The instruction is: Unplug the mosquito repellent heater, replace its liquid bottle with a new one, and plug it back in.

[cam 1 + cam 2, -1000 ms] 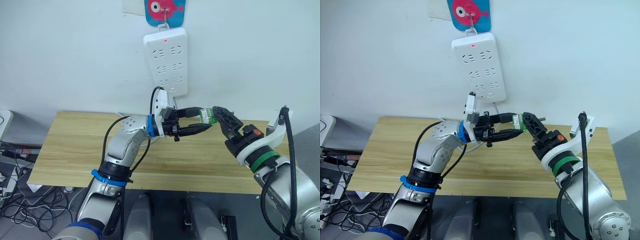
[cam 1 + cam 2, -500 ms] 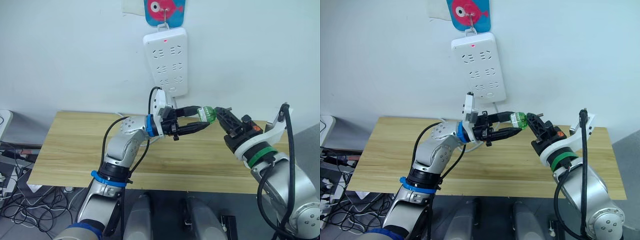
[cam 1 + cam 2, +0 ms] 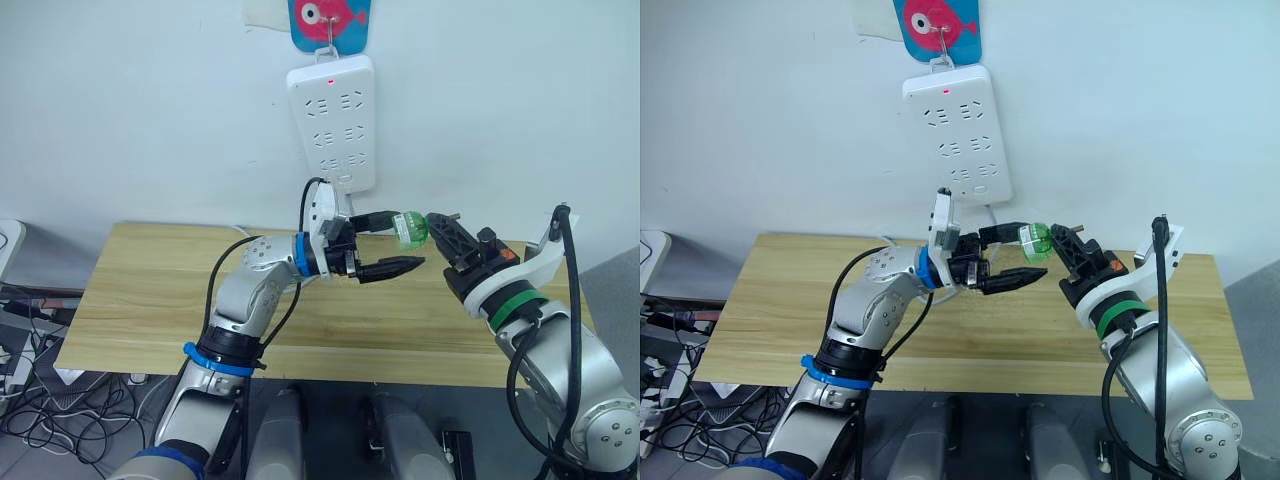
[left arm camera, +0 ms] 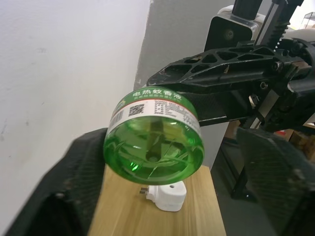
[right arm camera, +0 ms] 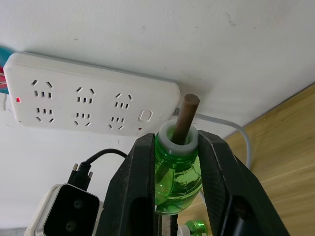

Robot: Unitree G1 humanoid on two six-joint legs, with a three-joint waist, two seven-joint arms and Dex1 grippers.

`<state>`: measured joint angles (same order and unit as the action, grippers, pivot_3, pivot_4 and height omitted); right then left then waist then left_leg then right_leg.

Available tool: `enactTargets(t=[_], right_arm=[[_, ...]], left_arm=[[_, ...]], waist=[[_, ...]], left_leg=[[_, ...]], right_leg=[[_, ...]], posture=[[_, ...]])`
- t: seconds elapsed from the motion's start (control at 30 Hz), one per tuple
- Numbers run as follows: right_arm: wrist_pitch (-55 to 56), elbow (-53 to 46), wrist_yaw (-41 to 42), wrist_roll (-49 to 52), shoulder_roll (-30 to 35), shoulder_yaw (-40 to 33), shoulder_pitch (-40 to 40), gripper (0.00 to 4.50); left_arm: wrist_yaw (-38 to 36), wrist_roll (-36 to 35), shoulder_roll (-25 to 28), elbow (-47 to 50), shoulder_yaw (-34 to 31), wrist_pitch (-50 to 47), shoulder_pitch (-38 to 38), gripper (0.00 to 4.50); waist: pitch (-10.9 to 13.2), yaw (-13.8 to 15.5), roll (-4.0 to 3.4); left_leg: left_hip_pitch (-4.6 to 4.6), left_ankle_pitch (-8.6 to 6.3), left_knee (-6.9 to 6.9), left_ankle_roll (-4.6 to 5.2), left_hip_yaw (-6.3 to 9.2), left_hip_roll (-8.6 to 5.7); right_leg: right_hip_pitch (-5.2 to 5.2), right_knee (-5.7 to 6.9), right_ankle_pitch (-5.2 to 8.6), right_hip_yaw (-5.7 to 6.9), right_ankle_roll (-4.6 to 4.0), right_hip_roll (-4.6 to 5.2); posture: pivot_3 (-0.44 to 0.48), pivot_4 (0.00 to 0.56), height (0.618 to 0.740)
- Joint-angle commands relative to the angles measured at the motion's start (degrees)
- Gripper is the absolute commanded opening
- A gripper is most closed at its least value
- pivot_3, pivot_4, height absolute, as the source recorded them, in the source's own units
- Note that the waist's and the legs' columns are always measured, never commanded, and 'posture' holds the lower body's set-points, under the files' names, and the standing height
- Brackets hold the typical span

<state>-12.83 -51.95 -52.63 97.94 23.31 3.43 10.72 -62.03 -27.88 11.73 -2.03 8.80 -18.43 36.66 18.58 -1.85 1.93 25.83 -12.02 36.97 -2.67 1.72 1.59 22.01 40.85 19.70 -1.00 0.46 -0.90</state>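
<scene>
A green liquid bottle (image 3: 411, 228) with a brown wick hangs in the air above the table, below the power strip. My right gripper (image 5: 177, 141) is shut on its neck, the wick pointing up past the fingers. The bottle's round base (image 4: 153, 142) faces my left gripper (image 3: 410, 241), which stands open: one finger lies close beside the bottle, the other is well apart. The mosquito repellent heater (image 4: 168, 196) is a small white unit lying on the wooden table (image 3: 150, 290) under the bottle, its prongs to one side.
A long white power strip (image 3: 332, 122) with a red light hangs on the wall from a fish-shaped hook (image 3: 330, 18). Its white cable (image 5: 231, 127) runs down to the table's back edge. Cables lie on the floor at the left.
My left gripper has opened, its lower finger swinging down off the bottle. The bottle stays in the right gripper, which has drawn closer around its neck.
</scene>
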Motion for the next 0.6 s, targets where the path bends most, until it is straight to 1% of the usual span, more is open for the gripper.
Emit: enactTargets(t=[0.03, 0.2, 0.27, 0.37, 0.47, 0.53, 0.57, 0.6], right_arm=[[0.3, -0.7, 1.4, 0.2, 0.6, -1.7, 0.0, 0.89], [-3.3, 2.7, 6.6, -1.2, 6.8, -5.8, -2.7, 0.89], [-5.7, 4.3, 9.4, -3.7, 10.2, -7.1, -3.6, 0.89], [-8.3, 6.4, 13.0, -7.5, 13.2, -7.8, -5.1, 0.89], [-11.4, 8.3, 16.9, -15.8, 16.0, -7.5, -7.2, 0.89], [-13.6, 9.3, 20.1, -23.8, 18.1, -6.2, -8.5, 0.89], [-14.1, 10.5, 20.8, -27.3, 17.9, -5.6, -9.1, 0.89], [-14.2, 12.1, 23.7, -33.8, 19.1, -3.4, -9.0, 0.89]], left_arm=[[-0.3, 0.2, 0.2, 1.1, -0.1, 1.4, 1.5, 4.49], [-0.8, 0.3, 3.3, 1.1, -1.7, 1.5, 2.5, 4.49], [-2.2, 0.4, 5.2, 1.6, -1.8, 2.4, 2.1, 4.49], [-5.4, 0.9, 7.7, 1.8, -1.3, 4.7, 1.2, 4.49], [-9.4, 2.4, 9.8, 1.2, -0.4, 9.6, -0.3, 4.49], [-11.5, 3.1, 10.7, 0.6, 0.0, 12.2, -1.2, 4.49], [-12.3, 3.5, 11.0, 0.3, 0.2, 13.5, -1.6, 4.49], [-12.5, 4.1, 11.0, -0.3, 0.2, 15.2, -2.1, 4.49]], waist=[[0.0, 0.0, 0.00], [0.0, 0.1, 0.00], [0.0, 0.1, -0.01], [0.0, 0.1, -0.02], [0.0, 0.2, -0.02], [0.0, 0.4, -0.04], [0.0, 0.4, -0.04], [0.0, 0.5, -0.04]], left_leg=[[0.00, 0.00, 0.00, 0.00, 0.00, 0.00], [0.02, 0.00, -0.01, 0.00, -0.02, -0.02], [0.00, 0.00, -0.01, 0.00, -0.01, 0.01], [0.01, 0.00, -0.04, -0.01, -0.04, 0.02], [0.00, 0.00, -0.07, -0.01, -0.05, 0.02], [0.01, 0.00, -0.07, -0.01, -0.05, 0.00], [0.02, 0.00, -0.06, -0.01, -0.06, 0.00], [0.01, 0.00, -0.05, -0.01, -0.06, 0.00]], right_leg=[[0.00, 0.00, 0.00, 0.00, 0.00, 0.00], [0.00, -0.02, 0.00, -0.01, 0.00, 0.01], [0.00, -0.01, 0.00, 0.00, 0.00, 0.01], [0.05, 0.00, 0.00, 0.01, 0.00, 0.01], [0.05, -0.01, 0.00, -0.01, 0.00, 0.01], [0.06, -0.02, 0.00, -0.01, 0.00, 0.02], [0.06, -0.03, 0.00, -0.02, 0.00, 0.02], [0.06, -0.03, 0.00, -0.02, 0.00, 0.02]], posture=[[-0.010, 0.341, 0.740], [0.007, 0.342, 0.740], [0.017, 0.342, 0.740], [0.033, 0.344, 0.740], [0.040, 0.345, 0.740], [0.044, 0.345, 0.740], [0.045, 0.346, 0.740], [0.045, 0.346, 0.740]])
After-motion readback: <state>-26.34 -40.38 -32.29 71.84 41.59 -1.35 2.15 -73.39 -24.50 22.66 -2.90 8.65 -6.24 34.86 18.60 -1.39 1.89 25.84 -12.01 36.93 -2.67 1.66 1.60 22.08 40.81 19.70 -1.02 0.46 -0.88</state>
